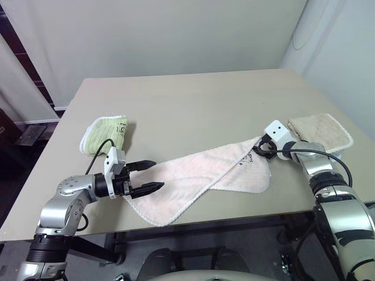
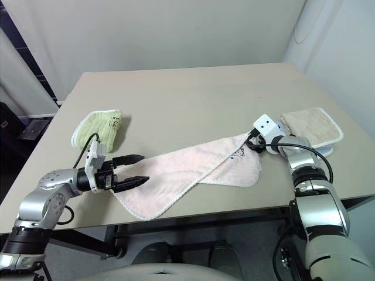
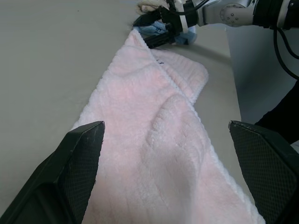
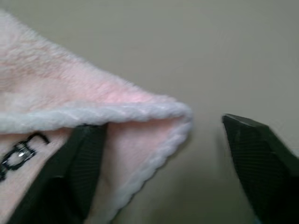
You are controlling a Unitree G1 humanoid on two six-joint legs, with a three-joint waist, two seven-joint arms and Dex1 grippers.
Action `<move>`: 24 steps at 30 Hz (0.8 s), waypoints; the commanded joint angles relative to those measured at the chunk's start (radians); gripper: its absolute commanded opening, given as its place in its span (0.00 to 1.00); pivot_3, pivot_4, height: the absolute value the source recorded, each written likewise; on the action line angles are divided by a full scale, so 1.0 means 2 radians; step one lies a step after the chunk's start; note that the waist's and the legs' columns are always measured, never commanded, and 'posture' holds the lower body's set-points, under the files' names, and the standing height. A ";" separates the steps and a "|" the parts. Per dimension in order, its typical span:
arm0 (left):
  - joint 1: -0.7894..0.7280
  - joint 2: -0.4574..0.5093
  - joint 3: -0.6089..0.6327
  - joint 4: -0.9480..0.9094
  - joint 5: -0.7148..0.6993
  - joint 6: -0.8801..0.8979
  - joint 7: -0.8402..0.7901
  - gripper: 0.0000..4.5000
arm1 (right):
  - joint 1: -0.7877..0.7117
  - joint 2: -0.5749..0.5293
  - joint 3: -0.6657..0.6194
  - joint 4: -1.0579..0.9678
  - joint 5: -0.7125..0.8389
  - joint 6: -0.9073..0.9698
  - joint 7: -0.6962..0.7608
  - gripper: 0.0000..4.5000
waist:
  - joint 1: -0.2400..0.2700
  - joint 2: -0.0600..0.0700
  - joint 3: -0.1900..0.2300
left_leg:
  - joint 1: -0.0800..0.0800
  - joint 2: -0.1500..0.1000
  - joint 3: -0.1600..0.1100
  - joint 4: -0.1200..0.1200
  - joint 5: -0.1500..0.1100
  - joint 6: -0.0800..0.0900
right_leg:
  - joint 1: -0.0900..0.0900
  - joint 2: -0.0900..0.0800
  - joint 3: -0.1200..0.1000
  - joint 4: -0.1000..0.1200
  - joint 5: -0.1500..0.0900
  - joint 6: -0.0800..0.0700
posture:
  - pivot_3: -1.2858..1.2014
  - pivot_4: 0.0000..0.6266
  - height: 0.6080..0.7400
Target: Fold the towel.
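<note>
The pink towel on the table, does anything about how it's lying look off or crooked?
Yes. The long pale pink terry towel lies diagonally across the beige table, its right end loosely doubled over in an uneven flap, edges not lined up. Nothing looks spilled or damaged.

Green cloth [image 1: 104, 133] on table [image 1: 187, 99] far left; beige cloth [image 1: 321, 131] far right.

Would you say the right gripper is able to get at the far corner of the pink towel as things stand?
Probably yes: the right gripper straddles the pink towel's white-edged corner with open fingers, and nothing lies between them.
</note>
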 commanded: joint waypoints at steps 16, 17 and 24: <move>0.010 0.012 0.022 -0.025 -0.014 -0.011 0.005 1.00 | -0.052 0.013 -0.058 0.062 0.031 0.036 0.042 0.01 | -0.004 0.001 0.000 | 0.000 0.000 0.000 0.000 0.000 -0.001 | 0.000 0.000 0.000 0.000 0.000 0.000 | 0.52 0.00 0.85; 0.011 0.013 0.022 -0.026 -0.015 -0.010 0.005 1.00 | -0.054 0.012 -0.058 0.061 0.030 0.044 0.047 0.01 | -0.004 0.001 0.000 | 0.000 0.000 0.000 0.000 0.000 -0.001 | 0.000 0.000 0.000 0.000 0.000 0.000 | 0.52 0.00 0.85; 0.013 0.019 0.024 -0.036 -0.022 -0.002 0.011 1.00 | -0.056 0.008 -0.051 0.040 0.024 0.036 0.066 0.35 | -0.004 0.001 0.000 | 0.000 0.000 0.000 -0.001 0.000 -0.001 | -0.001 0.000 0.000 0.000 0.000 0.000 | 0.52 0.00 0.85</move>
